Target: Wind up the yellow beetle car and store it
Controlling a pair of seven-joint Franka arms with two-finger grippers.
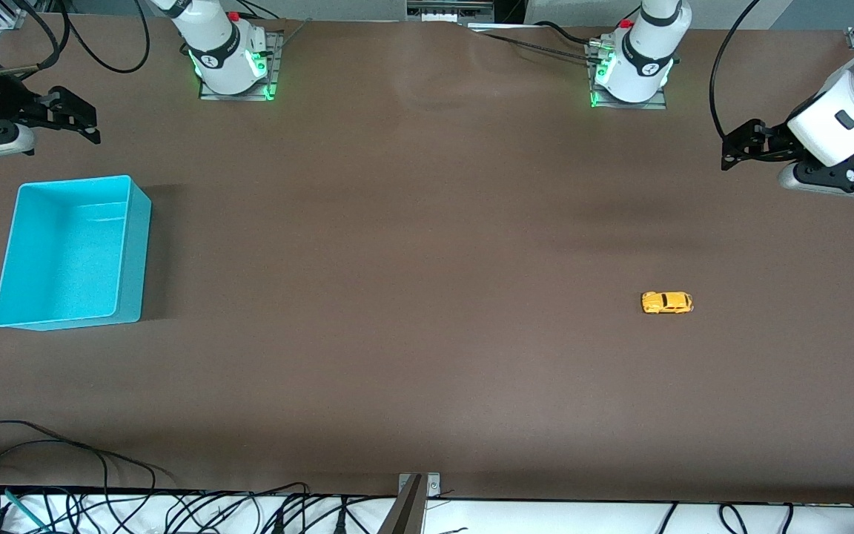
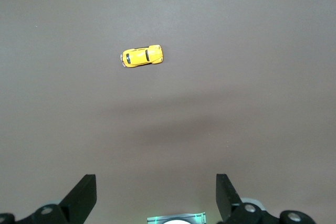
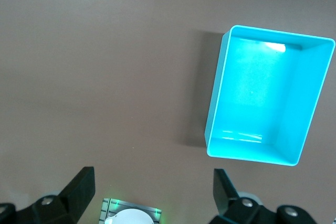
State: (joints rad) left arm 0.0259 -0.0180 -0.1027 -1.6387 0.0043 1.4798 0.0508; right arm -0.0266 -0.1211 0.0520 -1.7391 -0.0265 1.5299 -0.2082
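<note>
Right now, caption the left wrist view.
Open left gripper over bare table, yellow beetle car untouched.

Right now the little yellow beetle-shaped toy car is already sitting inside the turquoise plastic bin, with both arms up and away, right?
Not quite: the small yellow beetle-shaped toy car sits on the brown table, toward the left arm's end, as the front view shows. The turquoise plastic bin holds nothing.

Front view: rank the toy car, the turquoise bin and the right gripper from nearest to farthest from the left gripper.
From the left gripper, open at its own end of the table:
1. Toy car, on the table toward the left arm's end.
2. Turquoise bin, at the right arm's end.
3. Right gripper, open, just past the bin.
</note>
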